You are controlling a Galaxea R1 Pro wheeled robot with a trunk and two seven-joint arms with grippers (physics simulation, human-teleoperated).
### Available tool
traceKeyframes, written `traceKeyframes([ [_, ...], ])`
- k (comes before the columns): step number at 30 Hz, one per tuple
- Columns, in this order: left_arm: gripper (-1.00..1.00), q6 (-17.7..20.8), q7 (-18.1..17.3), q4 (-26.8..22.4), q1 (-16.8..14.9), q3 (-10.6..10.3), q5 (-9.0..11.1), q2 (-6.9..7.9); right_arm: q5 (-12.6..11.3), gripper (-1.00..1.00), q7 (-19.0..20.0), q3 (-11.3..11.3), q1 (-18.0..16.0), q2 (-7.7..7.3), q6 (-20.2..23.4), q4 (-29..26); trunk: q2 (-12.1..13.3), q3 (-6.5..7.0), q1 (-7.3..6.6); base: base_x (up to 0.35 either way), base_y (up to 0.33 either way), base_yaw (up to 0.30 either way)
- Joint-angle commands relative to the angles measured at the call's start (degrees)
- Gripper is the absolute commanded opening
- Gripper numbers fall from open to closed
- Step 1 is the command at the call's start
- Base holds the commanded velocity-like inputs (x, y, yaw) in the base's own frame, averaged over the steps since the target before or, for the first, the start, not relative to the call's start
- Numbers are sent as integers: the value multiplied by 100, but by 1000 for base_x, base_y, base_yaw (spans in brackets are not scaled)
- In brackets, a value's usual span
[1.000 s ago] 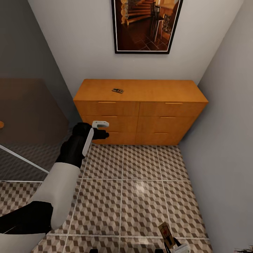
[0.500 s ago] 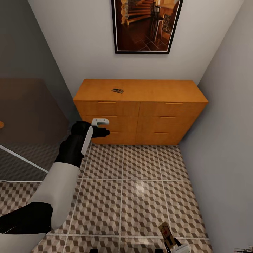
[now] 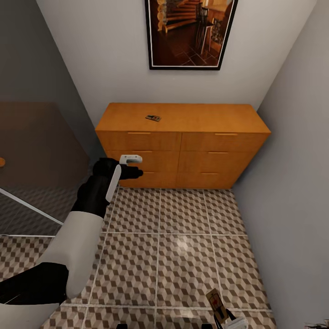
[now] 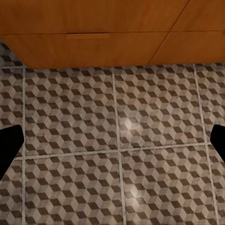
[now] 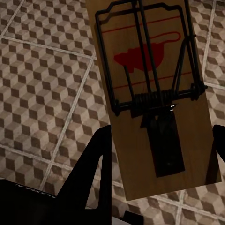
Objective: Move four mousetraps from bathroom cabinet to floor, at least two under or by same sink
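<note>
Cube-patterned tiles cover the bathroom floor (image 3: 183, 246), running right up to the foot of the orange-brown cabinet (image 3: 183, 151) that stands against the pale back wall, with a framed picture (image 3: 189, 32) hanging on the wall above the cabinet. On the cabinet's top, left of its middle, one small mousetrap (image 3: 153, 118) lies flat (tiny from the head view, just a dark fleck on the wood). In front of the cabinet's left drawers, the left claw (image 3: 132, 167) hangs high above the floor, well short of the drawer fronts; the left wrist view has its two dark fingertips (image 4: 9, 145) far apart at the edges of the picture with nothing but tiles (image 4: 117, 140) between them, so that claw is spread wide and carries nothing. The cabinet's lower front (image 4: 93, 42) shows beyond the fingertips there. Well away from the cabinet, near the robot's own body, the right claw (image 3: 224, 315) has a second mousetrap (image 3: 216, 304) in its grip: the right wrist view shows the wooden board (image 5: 154, 108) with its black wire, spring and a red mouse mark, held between the two dark fingers (image 5: 96, 173), which press on its long edges. That board is up off the floor tiles (image 5: 42, 84), which lie behind it.
</note>
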Motion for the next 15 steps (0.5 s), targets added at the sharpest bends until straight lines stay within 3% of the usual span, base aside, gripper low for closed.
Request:
traceKeyframes([
  [1, 100, 23, 10, -3, -5, -4, 1, 0, -10, -100, 33, -7, -3, -1, -17, 2, -9, -8, 3, 0, 0, 0],
  [15, 100, 23, -14, -88, -6, -55, 5, 9, -10, -100, 36, -7, -3, -18, -17, -6, -9, -8, 3, 0, 0, 0],
])
